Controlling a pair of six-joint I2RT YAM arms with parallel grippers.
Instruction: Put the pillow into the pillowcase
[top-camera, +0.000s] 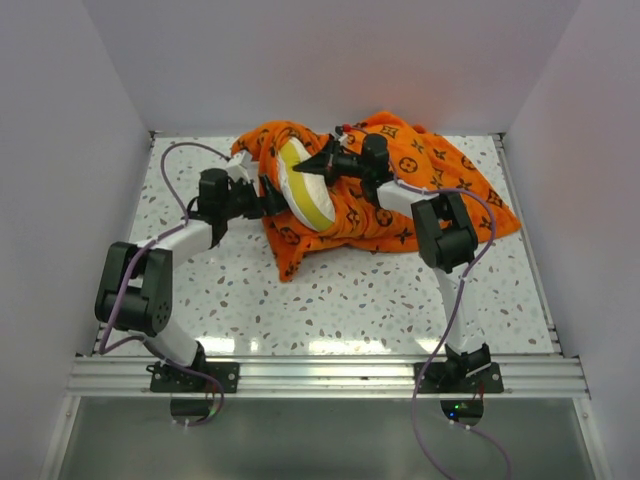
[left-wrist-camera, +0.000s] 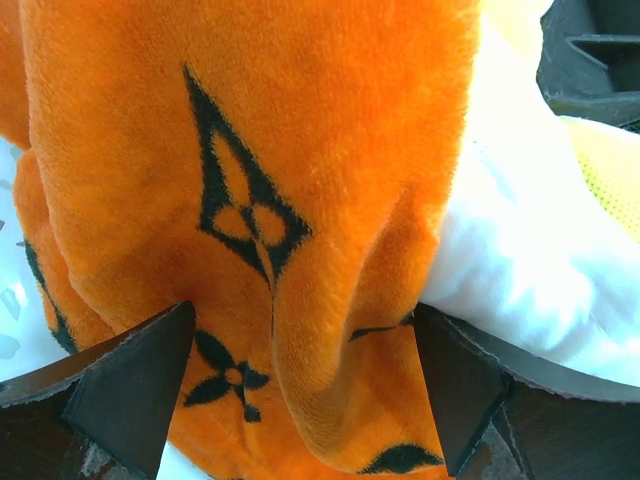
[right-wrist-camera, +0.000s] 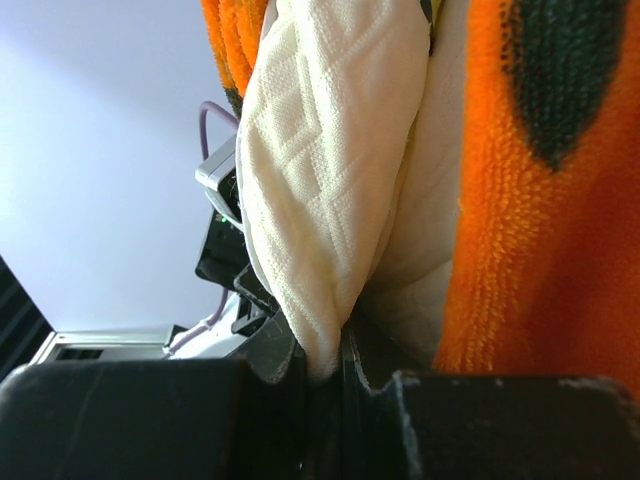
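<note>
While my right pincer (right-wrist-camera: 325, 362) is clamped on the quilted edge of the pillow (top-camera: 298, 182), my left pincer (left-wrist-camera: 305, 345) is wide open about a thick fold of the pillowcase (top-camera: 410, 190) at its mouth, plush filling the gap between my fingers. Both lie by the far edge of the bench (top-camera: 350, 300), about midway along it, the case spreading toward the far right corner. I judge the stuffing about half done. The pillow stands tilted on edge with orange fabric wrapped round its far and left sides, while its cream face and yellow band are bare. Next, I think, my right must work the pillow deeper toward the case's bulk while my left draws the mouth over that band.
</note>
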